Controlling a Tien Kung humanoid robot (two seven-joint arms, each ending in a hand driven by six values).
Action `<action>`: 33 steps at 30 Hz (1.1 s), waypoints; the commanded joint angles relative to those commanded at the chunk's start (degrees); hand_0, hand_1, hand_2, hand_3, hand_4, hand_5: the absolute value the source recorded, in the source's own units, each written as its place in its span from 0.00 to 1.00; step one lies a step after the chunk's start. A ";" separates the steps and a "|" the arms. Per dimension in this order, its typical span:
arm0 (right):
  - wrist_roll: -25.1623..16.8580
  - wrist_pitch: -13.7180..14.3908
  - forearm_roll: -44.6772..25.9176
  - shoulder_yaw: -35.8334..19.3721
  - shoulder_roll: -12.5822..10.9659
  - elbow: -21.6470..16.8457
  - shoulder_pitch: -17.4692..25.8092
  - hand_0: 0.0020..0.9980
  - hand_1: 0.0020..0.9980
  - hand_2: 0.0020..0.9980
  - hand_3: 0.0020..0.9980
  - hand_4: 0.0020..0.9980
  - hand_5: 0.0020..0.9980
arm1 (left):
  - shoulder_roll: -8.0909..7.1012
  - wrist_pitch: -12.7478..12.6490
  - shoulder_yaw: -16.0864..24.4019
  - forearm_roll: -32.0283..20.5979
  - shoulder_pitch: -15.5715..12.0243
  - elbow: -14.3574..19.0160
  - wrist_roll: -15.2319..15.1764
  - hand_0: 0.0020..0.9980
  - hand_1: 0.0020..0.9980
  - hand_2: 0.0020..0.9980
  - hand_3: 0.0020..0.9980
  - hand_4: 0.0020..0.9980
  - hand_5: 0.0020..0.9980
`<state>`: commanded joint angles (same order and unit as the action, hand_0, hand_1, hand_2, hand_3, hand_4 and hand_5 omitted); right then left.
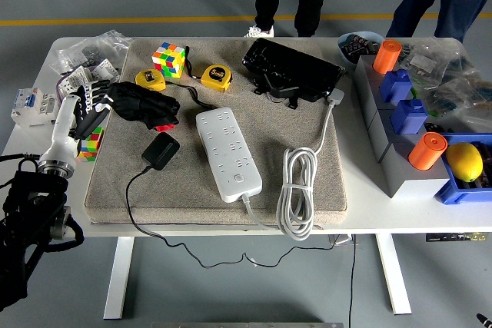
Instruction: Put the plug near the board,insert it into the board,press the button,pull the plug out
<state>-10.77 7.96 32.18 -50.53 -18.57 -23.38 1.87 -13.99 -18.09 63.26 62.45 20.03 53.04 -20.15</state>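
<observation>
**Reaching for the plug: what may snag, what I can't see**

While my left hand (127,101) hangs over the white table top just left of the thick grey felt mat (307,144), the risks are best taken from the long white power strip (228,154), which lies diagonally at the mat's middle. Its own coiled white cable (298,190) lies just right of it, harmless unless I push the strip that way. The black brick-shaped plug adapter (160,150) lies flat just left of the strip, untouched. Its thin black cord (137,224) runs off the mat's near edge and droops below the table; I judge that a lift could drag that cord taut and tug the adapter askew before its pins meet the sockets. Two yellow tape measures (216,76) and a multicoloured puzzle cube (169,59) lie beyond the strip, near enough to be knocked by a careless sweep.

My dark fingers (157,113) look loosely curled and seem to hold nothing, though black on black blurs them, and I cannot be sure. The adapter's pins face away or down, so they are hidden. The strip's button is too small to pick out reliably. My right hand is out of view.
</observation>
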 joint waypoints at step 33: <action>0.96 -0.16 0.48 0.41 -0.26 -0.01 -0.67 0.61 0.62 0.62 0.55 0.97 0.41 | 0.17 0.72 2.93 -0.73 -0.53 0.95 0.87 0.72 0.74 0.75 0.74 0.78 0.66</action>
<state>-9.81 7.80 32.66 -50.12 -18.83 -23.39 1.20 -13.83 -17.37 66.20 61.72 19.51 53.99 -19.27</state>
